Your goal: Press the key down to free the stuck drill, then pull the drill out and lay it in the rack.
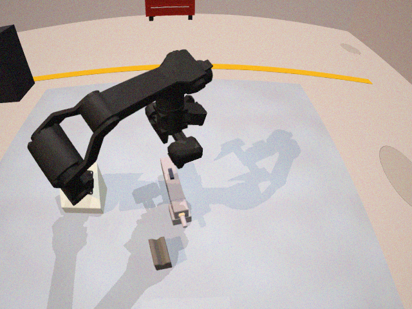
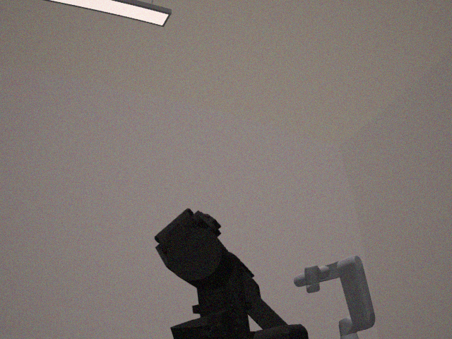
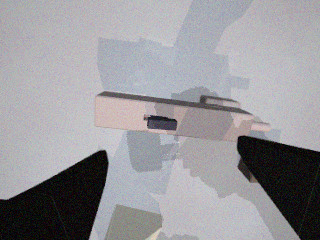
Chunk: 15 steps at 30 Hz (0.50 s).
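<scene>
A long pinkish block (image 1: 174,193) (image 3: 121,113) lies on the mat. The dark key (image 1: 170,173) (image 3: 162,123) sits in its top, toward the far end. The drill (image 1: 183,221) (image 3: 261,126) is a thin pale rod that sticks out of the block's near end, with a yellowish collar; the rest of it is hidden inside. The rack (image 1: 160,253) (image 3: 248,171) is a brown grooved piece near that end, apart from the block; my right finger partly covers it in the wrist view. My gripper (image 1: 172,153) (image 3: 173,149) is open and empty, above the block's far half.
The pale arm base (image 1: 83,206) stands left of the block. A dark box (image 1: 15,66) is at the far left and a red cabinet (image 1: 169,7) at the back. The exterior view shows part of my dark arm (image 2: 193,248) and a grey arm (image 2: 357,292) behind.
</scene>
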{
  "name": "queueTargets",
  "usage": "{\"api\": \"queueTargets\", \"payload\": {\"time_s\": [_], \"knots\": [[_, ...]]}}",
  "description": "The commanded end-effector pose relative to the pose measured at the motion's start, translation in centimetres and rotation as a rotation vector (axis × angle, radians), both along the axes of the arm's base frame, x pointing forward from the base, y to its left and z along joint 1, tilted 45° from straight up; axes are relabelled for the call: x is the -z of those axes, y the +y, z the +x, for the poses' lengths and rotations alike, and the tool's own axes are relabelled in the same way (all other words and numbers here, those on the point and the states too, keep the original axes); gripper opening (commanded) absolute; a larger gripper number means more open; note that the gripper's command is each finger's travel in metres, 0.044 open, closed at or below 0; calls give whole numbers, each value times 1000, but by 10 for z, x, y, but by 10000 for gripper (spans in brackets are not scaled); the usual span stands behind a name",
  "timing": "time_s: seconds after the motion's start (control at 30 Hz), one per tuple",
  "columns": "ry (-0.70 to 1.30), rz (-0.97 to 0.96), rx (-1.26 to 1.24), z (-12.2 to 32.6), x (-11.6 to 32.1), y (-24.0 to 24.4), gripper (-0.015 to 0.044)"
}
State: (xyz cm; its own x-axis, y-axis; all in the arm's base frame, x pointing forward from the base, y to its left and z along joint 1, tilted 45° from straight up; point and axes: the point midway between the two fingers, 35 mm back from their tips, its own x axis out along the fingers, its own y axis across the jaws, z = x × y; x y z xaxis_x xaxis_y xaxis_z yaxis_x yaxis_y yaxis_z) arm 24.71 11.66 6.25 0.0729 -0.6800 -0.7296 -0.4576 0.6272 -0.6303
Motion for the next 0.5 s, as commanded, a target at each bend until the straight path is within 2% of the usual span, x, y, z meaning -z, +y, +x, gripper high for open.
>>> {"api": "queueTargets", "payload": {"time_s": [0.0,0.47], "knots": [[177,2,-174,12,-5,-30,440],[784,-97,-852,39,-35,-136,440]]}}
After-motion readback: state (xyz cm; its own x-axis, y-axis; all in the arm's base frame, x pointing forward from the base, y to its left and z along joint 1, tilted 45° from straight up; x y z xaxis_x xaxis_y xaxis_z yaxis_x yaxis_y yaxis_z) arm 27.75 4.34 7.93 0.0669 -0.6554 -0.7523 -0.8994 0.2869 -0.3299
